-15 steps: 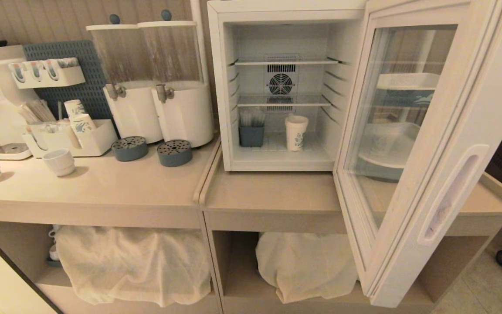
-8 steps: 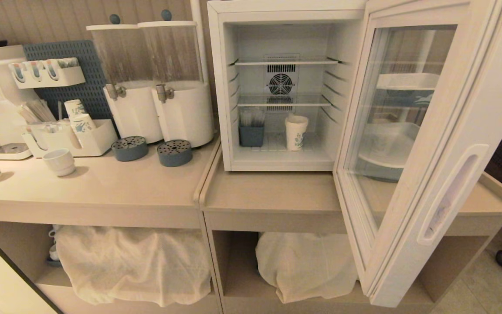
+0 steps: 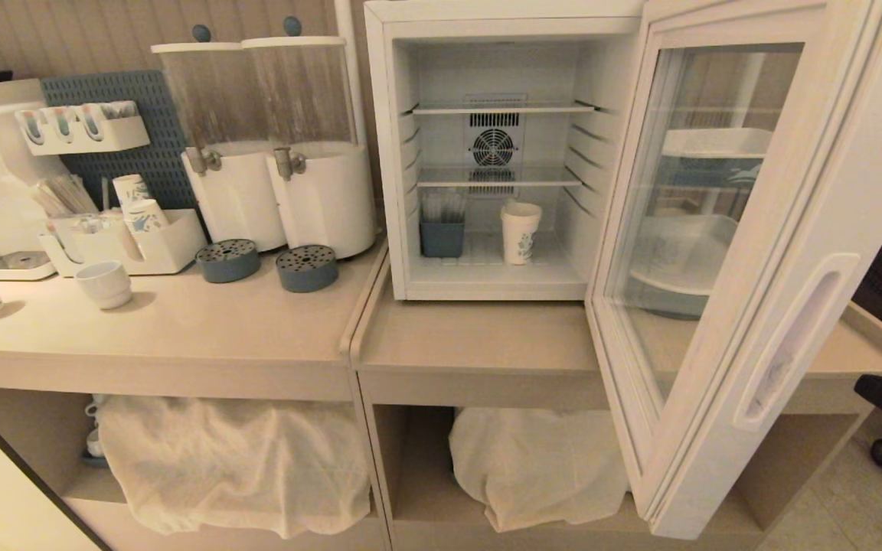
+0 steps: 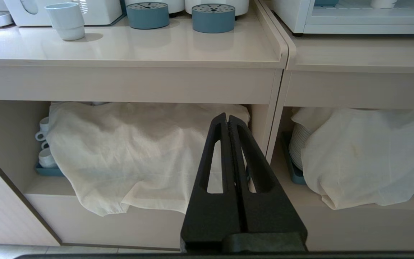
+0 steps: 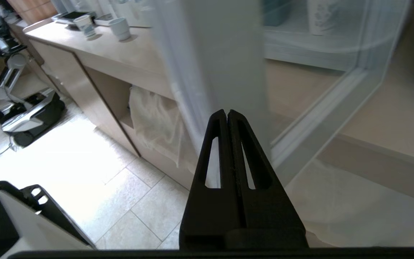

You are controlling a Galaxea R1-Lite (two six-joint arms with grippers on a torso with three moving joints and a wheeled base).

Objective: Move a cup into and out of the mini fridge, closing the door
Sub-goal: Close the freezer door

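Cup (image 3: 521,233): tall white paper cup with small blue print, upright on the floor of the mini fridge (image 3: 487,145), right of centre, under the lower shelf. A small blue-grey holder (image 3: 442,236) stands to its left, apart from it. Through the door glass the right wrist view also catches the cup (image 5: 322,16).

Door (image 3: 747,268): swung wide open toward the robot's right, glass pane and long recessed handle (image 3: 789,344) facing the camera. Fridge sits on the right-hand counter (image 3: 479,337).

Right gripper (image 5: 227,115): fingers pressed together, holding nothing, just beside the door's white frame on its outer side; whether it touches the frame I cannot tell. A dark part shows at the right edge of the head view, low beside the door; it may be the right arm, not certain.

Left gripper (image 4: 228,118): fingers pressed together, empty, hanging low in front of the cloth-draped (image 4: 135,151) under-counter shelf, well away from the fridge. Looks parked.

Step, as judged: cup is in, so the placing half looks done; the closing of the door appears to be in hand, with the right arm coming up behind the door's free edge.

Next move calls for: a push with the closed fingers against the outer frame, near the handle side, swinging the door leftward until it seats. Push on the frame and not the glass.
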